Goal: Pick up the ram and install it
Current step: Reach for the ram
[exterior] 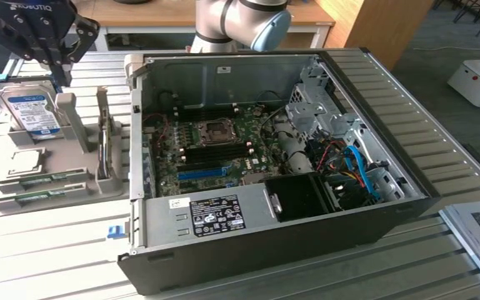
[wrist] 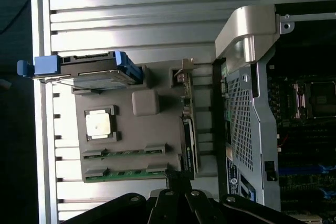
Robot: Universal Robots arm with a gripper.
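Note:
Two ram sticks, thin and green, lie flat side by side in slots of a grey holder (exterior: 65, 187): one (exterior: 33, 181) (wrist: 125, 152) and another (exterior: 38, 196) (wrist: 126, 172). A third thin green board (wrist: 188, 142) stands on edge in the holder's upright slot (exterior: 102, 147). My gripper (exterior: 59, 75) (wrist: 178, 182) hangs above the holder, by the upright board, shut with nothing between its fingers. In the wrist view its tips line up with the end of the upright board.
A silver hard drive (exterior: 32, 109) (wrist: 94, 74) with a blue-white label stands in the holder, and a square processor (exterior: 23, 161) (wrist: 100, 124) lies beside it. The open computer case (exterior: 390, 206) lies at the exterior view's right, with a blue slot (exterior: 200, 173) on its motherboard.

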